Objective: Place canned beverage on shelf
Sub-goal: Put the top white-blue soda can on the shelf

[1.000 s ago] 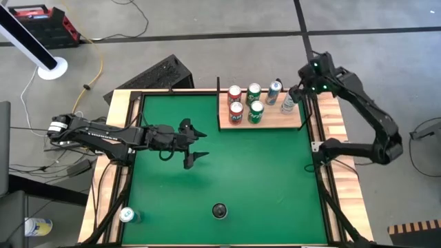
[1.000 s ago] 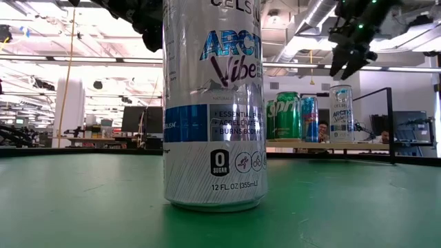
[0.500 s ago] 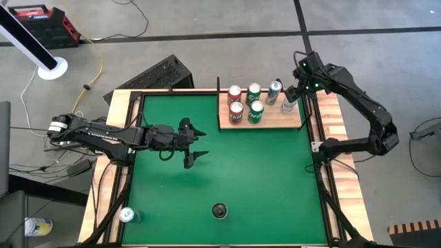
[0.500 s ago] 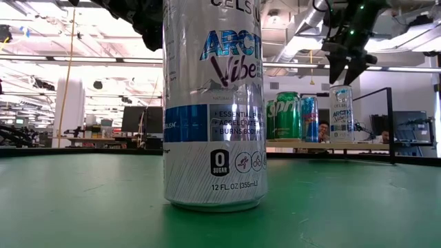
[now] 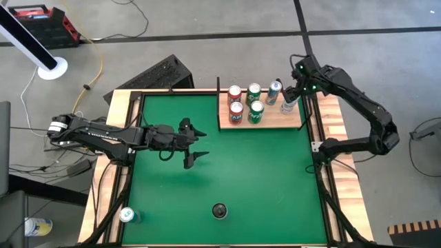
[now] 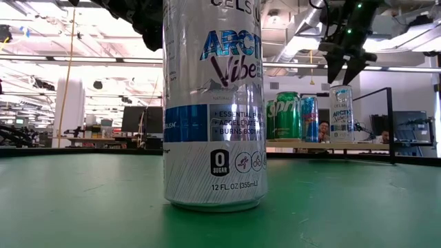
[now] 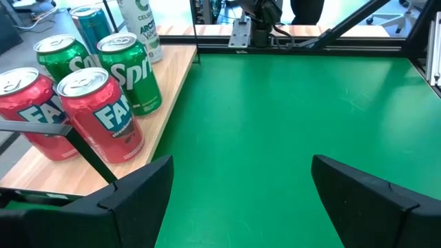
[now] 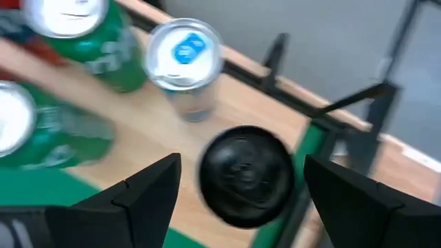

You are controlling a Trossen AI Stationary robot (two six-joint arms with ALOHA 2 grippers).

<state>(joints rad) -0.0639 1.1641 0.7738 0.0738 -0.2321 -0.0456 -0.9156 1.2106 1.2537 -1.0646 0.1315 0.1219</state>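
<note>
The light-wood shelf [image 5: 275, 121] stands at the table's far right. On it stand two red cans [image 5: 236, 103], two green cans [image 5: 255, 102], a blue can [image 5: 274, 89] and a silver Celsius can with a dark top [image 5: 287, 105]. My right gripper [image 5: 292, 95] is open just above that silver can [image 6: 341, 114]. In the right wrist view its fingers [image 8: 145, 186] stand on either side of the can's dark top [image 8: 246, 176], apart from it. My left gripper [image 5: 200, 143] is open and empty over the table's middle left.
Another silver Celsius can [image 5: 219, 210] stands on the green mat near the front edge, and fills the low view [image 6: 213, 103]. One more can [image 5: 127, 215] stands on the mat's front left corner. Black posts [image 5: 218, 86] rise at the shelf's corners. Open green mat [image 7: 289, 117] lies between the arms.
My right gripper has sunk a little and turned, above the silver can on the shelf, staying open. The can has kept still and upright.
</note>
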